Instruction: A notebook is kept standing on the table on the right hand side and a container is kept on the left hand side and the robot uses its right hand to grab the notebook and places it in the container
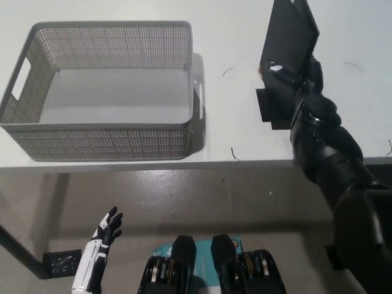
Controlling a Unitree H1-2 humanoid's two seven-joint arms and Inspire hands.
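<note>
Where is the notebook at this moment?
In the head view the notebook stands at the table's upper right, with the black right hand against its lower edge and the grey basket well off to its left.

The black right arm (pixel 334 165) comes in from the lower right and stretches up and forward across the picture's right side. At its end the right hand (pixel 304 72) is wrapped around something dark; a pale-tipped finger (pixel 275 68) lies across the near face. The white left hand (pixel 105 228) rests low at the lower left, below the working height, pointing upward with its fingers spread apart and holding nothing.
</note>
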